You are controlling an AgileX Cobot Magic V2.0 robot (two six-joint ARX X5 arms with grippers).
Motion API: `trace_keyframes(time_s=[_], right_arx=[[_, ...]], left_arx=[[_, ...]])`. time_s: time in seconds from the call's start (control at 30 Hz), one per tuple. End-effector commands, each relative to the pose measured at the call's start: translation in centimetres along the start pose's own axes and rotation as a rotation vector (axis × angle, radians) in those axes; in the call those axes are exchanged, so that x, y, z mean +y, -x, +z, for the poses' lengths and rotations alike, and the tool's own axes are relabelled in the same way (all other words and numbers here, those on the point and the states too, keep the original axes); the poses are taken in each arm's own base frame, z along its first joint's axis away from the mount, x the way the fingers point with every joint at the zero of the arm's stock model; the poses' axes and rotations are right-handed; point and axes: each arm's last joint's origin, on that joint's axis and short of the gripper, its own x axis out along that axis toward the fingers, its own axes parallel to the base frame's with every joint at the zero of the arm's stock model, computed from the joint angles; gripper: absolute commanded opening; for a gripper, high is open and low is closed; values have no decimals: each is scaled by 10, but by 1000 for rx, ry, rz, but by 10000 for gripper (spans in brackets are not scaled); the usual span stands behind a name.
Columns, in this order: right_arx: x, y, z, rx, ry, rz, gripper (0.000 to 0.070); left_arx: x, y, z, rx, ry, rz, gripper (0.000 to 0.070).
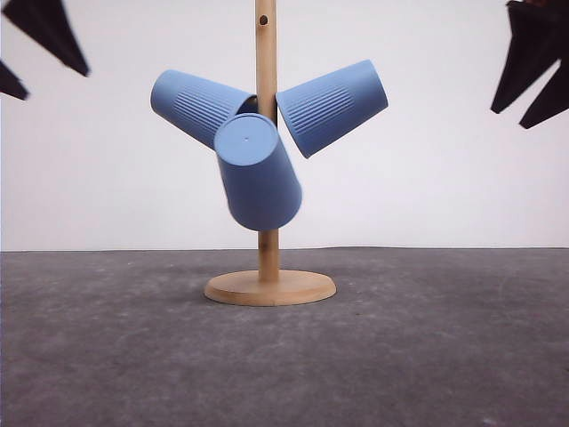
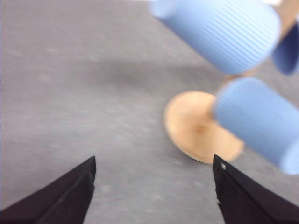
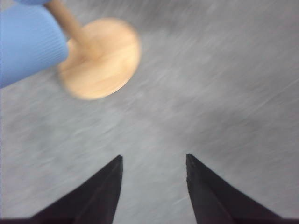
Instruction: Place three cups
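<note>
Light-blue ribbed tapered cups (image 1: pixel 258 173), all three hung mouth-inward on pegs of wooden tree stand (image 1: pixel 269 286) at table centre; left gripper (image 2: pixel 154 186) and right gripper (image 3: pixel 154 186) spread, empty, well apart; risk: front cup slipping off if stand bumped.

Matte blue cups (image 1: pixel 258 173), plastic-looking, finely ribbed; smooth pale wooden stand (image 1: pixel 269 286); gray table (image 1: pixel 427 356) matte, slightly grainy.

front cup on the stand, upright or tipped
Tipped. The front cup hangs on the wooden stand with its closed base toward the camera, angled up, and its mouth slanting down.
</note>
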Motion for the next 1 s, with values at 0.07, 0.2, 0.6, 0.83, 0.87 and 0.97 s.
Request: trace_keyframes(time_s=[0.07,0.2,0.6,0.83,0.87,0.97], right_arx=[[2,3,-23,-77,40,-58,271],[7,7,-51,-127,61,-80,271],[11,14,-71,-133,62,-92,156],[11,14,-71,-138,66,-93,16],[11,14,-70,-144,68,-93,16],[11,14,-68,-162,75,-95,16]], left_arx=[[7,5,-20,10,9,3,464],[13,8,-45,29,68,-1,464],[15,9,-57,43,107,2,179],[15,10,-57,38,98,3,0],[15,10,-56,34,97,3,0],[15,10,-56,30,96,3,0]])
